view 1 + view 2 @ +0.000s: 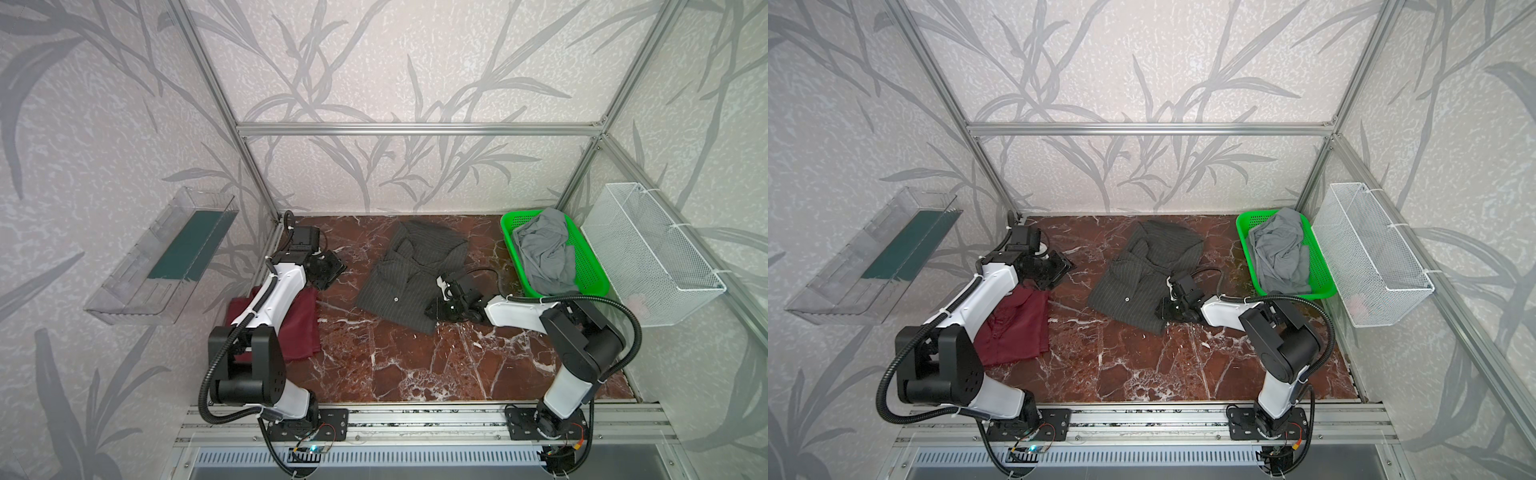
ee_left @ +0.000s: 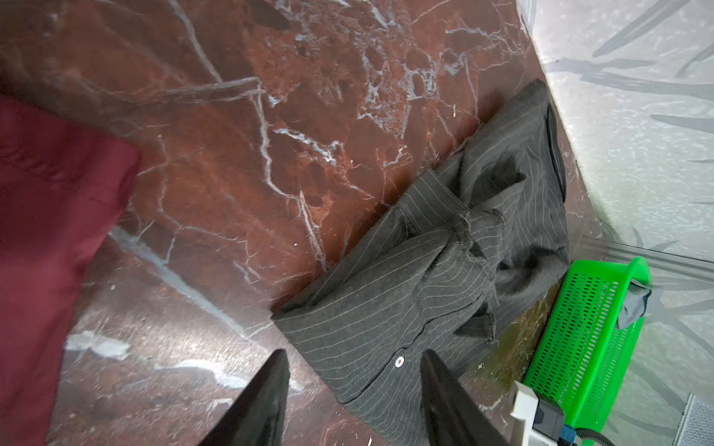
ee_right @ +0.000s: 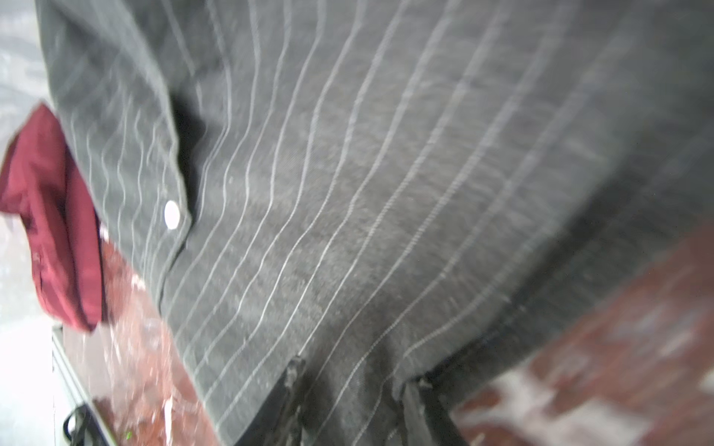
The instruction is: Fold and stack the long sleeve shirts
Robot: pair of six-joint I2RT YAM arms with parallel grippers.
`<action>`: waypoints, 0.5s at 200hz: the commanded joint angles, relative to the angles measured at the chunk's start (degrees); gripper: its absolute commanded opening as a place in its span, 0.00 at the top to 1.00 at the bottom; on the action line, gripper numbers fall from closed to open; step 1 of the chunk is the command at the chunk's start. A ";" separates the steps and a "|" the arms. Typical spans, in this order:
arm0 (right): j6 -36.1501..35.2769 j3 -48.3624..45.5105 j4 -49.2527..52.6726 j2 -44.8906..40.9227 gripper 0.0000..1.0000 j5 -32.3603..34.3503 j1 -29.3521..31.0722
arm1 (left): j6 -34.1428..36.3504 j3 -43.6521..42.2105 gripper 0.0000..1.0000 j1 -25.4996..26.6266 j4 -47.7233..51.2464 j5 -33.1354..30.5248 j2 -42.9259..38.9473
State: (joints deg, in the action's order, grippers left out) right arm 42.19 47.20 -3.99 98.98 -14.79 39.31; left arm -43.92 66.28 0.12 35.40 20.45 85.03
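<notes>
Though blurred at the right wrist, can make out right gripper (image 3: 355,372) with jaws clamped on the lower right edge of the charcoal pinstripe shirt (image 1: 409,274), mid-frame on the worktop (image 1: 395,365). Counted two shirts; found the maroon shirt (image 1: 301,328) left of centre, half hidden under the left arm. Saw left gripper (image 2: 353,359) with jaws apart, empty. Counted one green basket (image 1: 592,270), upper right, holding grey cloth (image 1: 544,249).

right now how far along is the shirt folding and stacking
Done: the dark red shirt lies folded on the left. In hand: the charcoal-grey pinstriped shirt is partly folded in the middle, its near edge pinched by the right gripper; the left gripper hangs open. Left: finish that fold, stack it on the red one; a crumpled grey garment waits in the green basket.
</notes>
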 commanded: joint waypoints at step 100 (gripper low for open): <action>6.74 7.32 19.21 -11.05 0.52 14.74 29.42 | 10.13 -6.87 0.42 -0.60 0.07 -0.11 -9.77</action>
State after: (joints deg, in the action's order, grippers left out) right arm 53.98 50.37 2.57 96.16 -8.21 68.97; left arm -37.47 60.10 -0.05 35.42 20.64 76.60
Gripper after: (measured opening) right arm 0.470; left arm 0.580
